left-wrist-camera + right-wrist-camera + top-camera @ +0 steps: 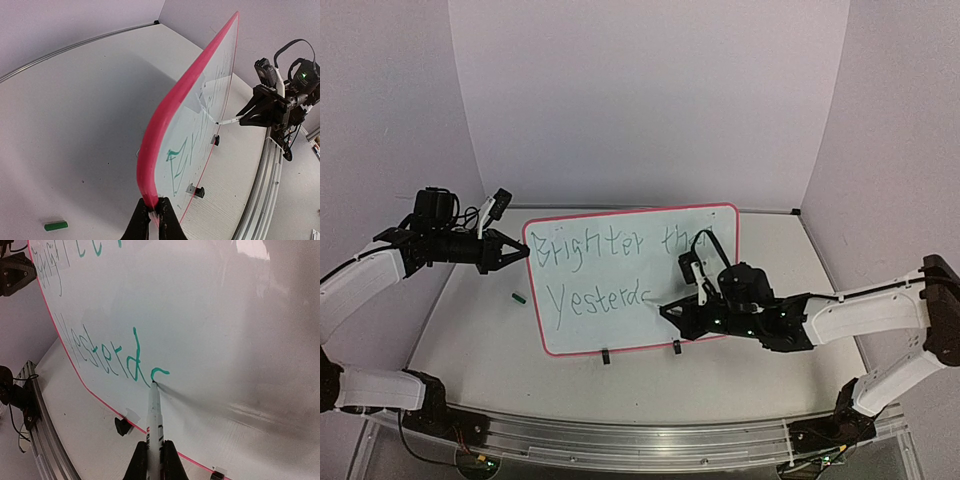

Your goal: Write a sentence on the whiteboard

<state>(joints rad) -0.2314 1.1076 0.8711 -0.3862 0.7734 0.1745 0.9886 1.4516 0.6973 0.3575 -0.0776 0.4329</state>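
Green ink is on the board: the sentence [598, 298] runs across the whiteboard [600, 332], which stands tilted on the table, and the second line stops at "Yesterd" plus a half-made curl. The right gripper [155, 452] is clamped tight on the marker [153, 410], tip touching the surface at that curl. The left gripper [154, 207] is pinched shut on the red frame at the board's left edge. Trouble ahead, I'd say: push too hard and the board could flex or twist out of that thin pinch. The marker could also slide in the jaws and smear the letters.
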